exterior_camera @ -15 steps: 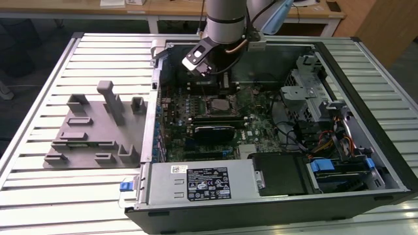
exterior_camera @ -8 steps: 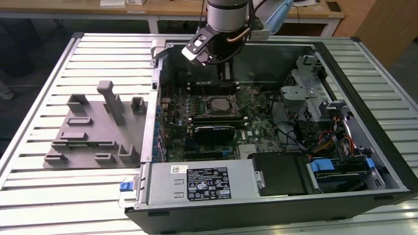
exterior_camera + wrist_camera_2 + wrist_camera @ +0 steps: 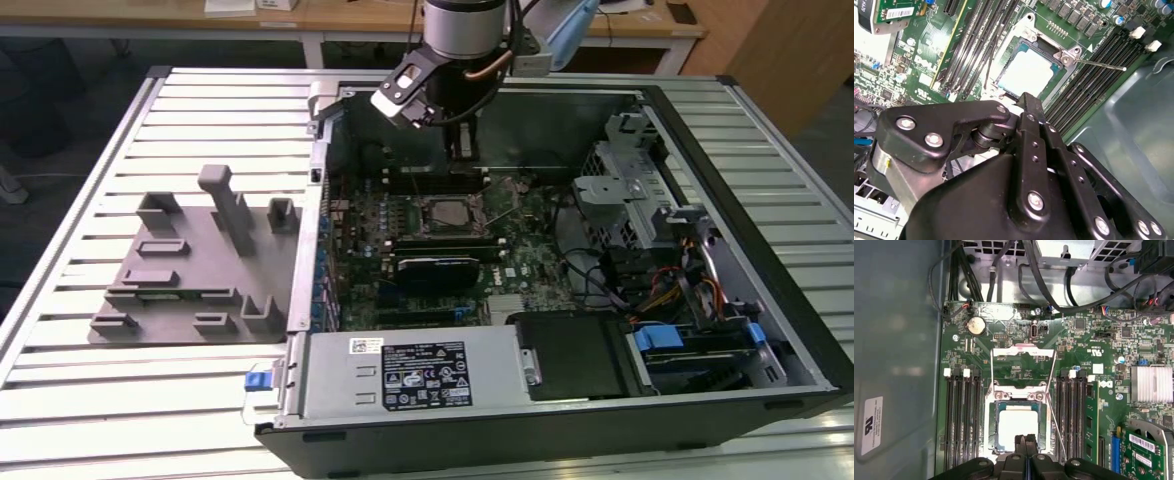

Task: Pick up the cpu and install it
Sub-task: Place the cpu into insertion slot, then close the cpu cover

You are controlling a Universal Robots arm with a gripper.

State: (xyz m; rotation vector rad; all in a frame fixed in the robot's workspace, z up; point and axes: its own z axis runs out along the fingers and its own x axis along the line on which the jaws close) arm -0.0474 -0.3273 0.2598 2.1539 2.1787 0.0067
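The cpu (image 3: 1018,421) is seen lying flat inside the one socket frame (image 3: 989,432). It is bordered closely on all four edges, and the load plate (image 3: 1024,352) is folded back. The gripper (image 3: 1025,440) is held over one edge of the cpu, its two fingers pressed together with nothing gripped. Two banks of memory slots (image 3: 964,415) are counted, one on each side of the socket. In the exterior view, one grey fixture (image 3: 187,270) is placed at nine o'clock from the open computer case (image 3: 534,445), and free room is seen above the motherboard (image 3: 527,235).
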